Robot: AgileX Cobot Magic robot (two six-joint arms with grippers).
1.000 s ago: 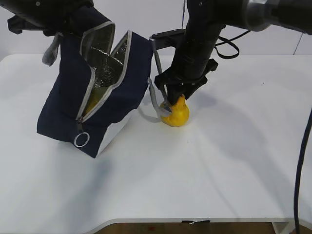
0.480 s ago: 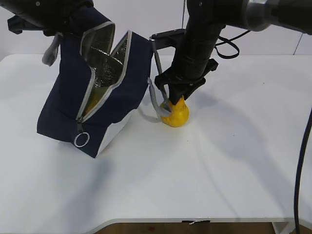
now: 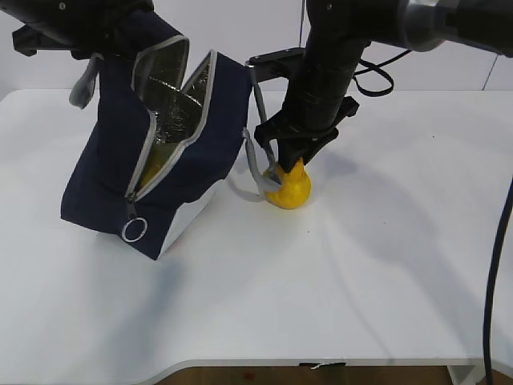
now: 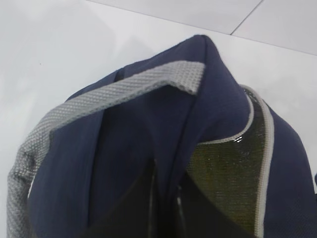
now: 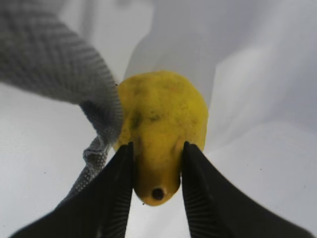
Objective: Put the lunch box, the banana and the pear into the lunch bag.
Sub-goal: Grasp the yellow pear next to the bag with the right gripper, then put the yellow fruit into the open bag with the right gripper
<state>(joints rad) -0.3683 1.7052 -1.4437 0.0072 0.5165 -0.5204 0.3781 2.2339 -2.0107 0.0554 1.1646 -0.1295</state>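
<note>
The navy lunch bag [image 3: 192,152] stands tilted on the table with its zipper open and its foil lining showing. My left gripper [image 4: 166,173] is shut on the bag's top edge [image 4: 148,114] and holds it up. The yellow pear [image 3: 290,189] rests on the table just right of the bag. My right gripper [image 3: 288,164] comes down from above and is shut on the pear [image 5: 163,114], one finger on each side [image 5: 157,145]. Something yellow [image 3: 152,170] shows low inside the bag; I cannot tell whether it is the banana. The lunch box is out of view.
A grey strap handle [image 3: 255,164] of the bag hangs against the pear's left side and lies beside my right gripper's left finger [image 5: 121,173]. A silver ring pull [image 3: 135,229] dangles at the bag's front. The white table [image 3: 361,281] stretches to the front and right.
My right gripper's fingers have drawn in onto the pear. The bag, the pear and the left arm have not moved.
</note>
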